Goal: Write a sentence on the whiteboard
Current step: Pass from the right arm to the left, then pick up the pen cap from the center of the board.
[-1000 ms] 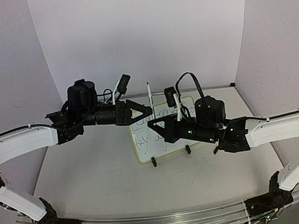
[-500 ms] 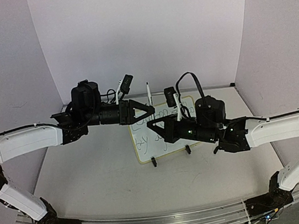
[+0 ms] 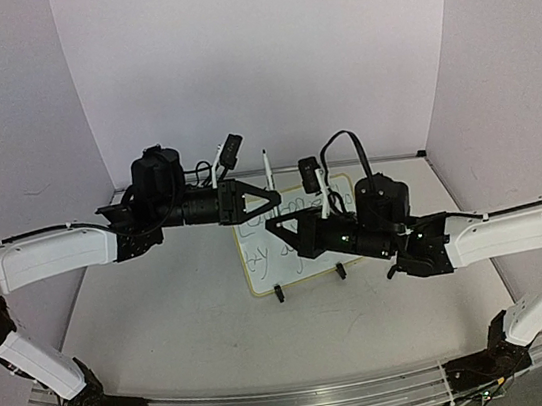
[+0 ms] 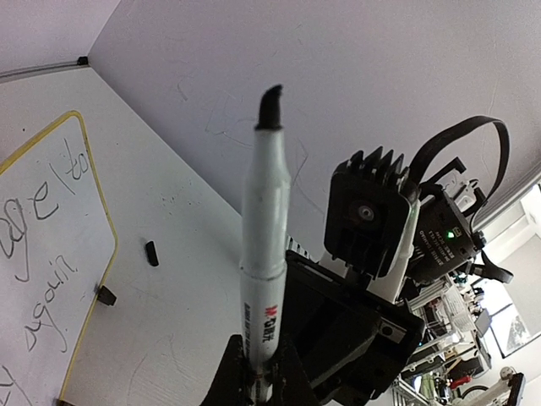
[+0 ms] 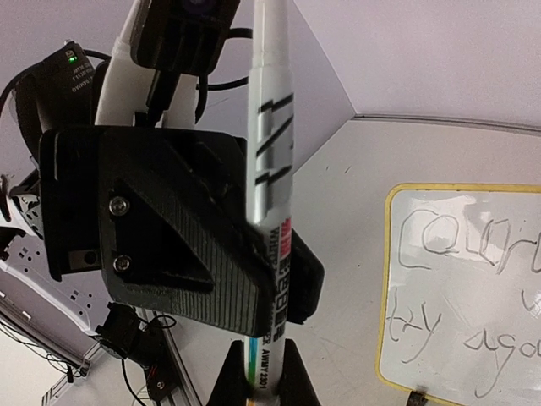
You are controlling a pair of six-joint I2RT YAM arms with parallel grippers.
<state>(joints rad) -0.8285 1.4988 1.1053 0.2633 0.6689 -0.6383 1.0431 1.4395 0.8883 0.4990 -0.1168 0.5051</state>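
A white marker (image 3: 268, 175) stands upright above the table, its black tip (image 4: 270, 106) bare and pointing up. My right gripper (image 5: 263, 351) is shut on its lower end. My left gripper (image 4: 261, 347) is shut on the barrel just above, so both hold the same marker (image 5: 269, 85). In the top view the left gripper (image 3: 271, 200) sits over the right gripper (image 3: 272, 226). The whiteboard (image 3: 263, 265) lies on the table behind them with two black clips at its near edge, partly hidden. The sentence (image 5: 461, 245) shows in thin cursive on the whiteboard (image 5: 448, 296), in two lines.
A small black piece (image 4: 151, 253) lies on the table beside the whiteboard (image 4: 51, 254). White walls close in the back and both sides. A metal rail (image 3: 299, 401) with the arm bases runs along the near edge.
The left gripper has closed onto the marker barrel, and the left arm has edged to the right. The right arm has kept still with the marker's lower end in it.
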